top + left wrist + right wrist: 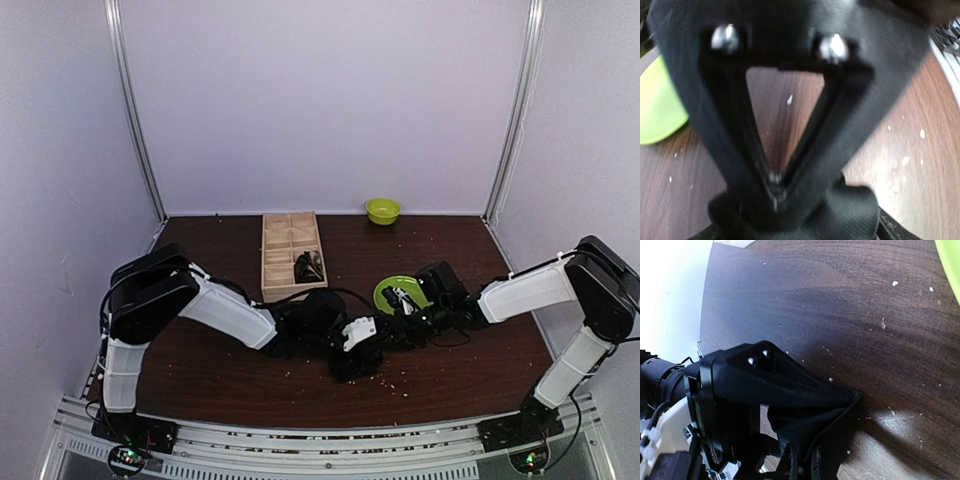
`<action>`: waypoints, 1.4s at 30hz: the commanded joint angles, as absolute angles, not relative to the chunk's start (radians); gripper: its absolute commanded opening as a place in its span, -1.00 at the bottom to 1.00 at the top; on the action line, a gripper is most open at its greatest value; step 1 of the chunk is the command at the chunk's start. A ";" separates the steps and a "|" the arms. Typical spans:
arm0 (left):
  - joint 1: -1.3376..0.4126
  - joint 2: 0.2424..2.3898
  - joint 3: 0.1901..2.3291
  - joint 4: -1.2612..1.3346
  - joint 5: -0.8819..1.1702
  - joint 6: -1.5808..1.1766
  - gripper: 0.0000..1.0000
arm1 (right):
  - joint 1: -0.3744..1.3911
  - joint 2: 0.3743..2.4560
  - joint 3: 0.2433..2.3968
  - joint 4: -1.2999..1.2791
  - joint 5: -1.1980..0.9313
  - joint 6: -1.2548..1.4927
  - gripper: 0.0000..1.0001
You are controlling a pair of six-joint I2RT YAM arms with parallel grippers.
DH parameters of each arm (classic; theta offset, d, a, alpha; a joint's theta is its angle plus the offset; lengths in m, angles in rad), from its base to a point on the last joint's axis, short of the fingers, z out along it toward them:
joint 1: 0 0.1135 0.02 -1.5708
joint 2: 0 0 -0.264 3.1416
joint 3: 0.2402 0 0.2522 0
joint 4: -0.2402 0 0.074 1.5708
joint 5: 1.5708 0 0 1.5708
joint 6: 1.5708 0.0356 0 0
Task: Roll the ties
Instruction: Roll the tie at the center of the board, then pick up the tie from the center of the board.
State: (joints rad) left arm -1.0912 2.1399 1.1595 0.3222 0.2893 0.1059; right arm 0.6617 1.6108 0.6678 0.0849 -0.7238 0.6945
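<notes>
A black tie [355, 362] lies bunched on the dark table between my two grippers. My left gripper [352, 345] reaches in from the left. In the left wrist view its fingers meet in a narrow V [774, 189], shut on a fold of the tie [852, 212]. My right gripper [398, 322] reaches in from the right. In the right wrist view it [847, 402] is shut on an edge of the tie [807, 430] close above the table. Another rolled black tie [308, 267] sits in a compartment of the wooden tray [280, 240].
A green plate [392, 290] lies just behind the grippers, and its rim shows in the left wrist view [655, 105]. A small green bowl [382, 210] stands at the back wall. White crumbs dot the table.
</notes>
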 commanded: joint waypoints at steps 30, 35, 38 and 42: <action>-1.109 2.125 0.995 0.635 0.169 0.017 0.15 | 0.654 1.567 0.572 0.202 -0.653 0.767 -1.00; -1.104 2.006 0.874 0.691 0.122 -0.021 0.95 | 0.645 1.536 0.569 0.204 -0.660 0.760 -1.00; -1.078 1.934 0.802 0.715 0.115 -0.069 0.96 | 0.641 1.494 0.592 0.154 -0.650 0.717 -1.00; -1.024 1.853 0.717 0.752 0.119 -0.153 0.96 | 0.639 1.434 0.660 0.038 -0.619 0.626 -1.00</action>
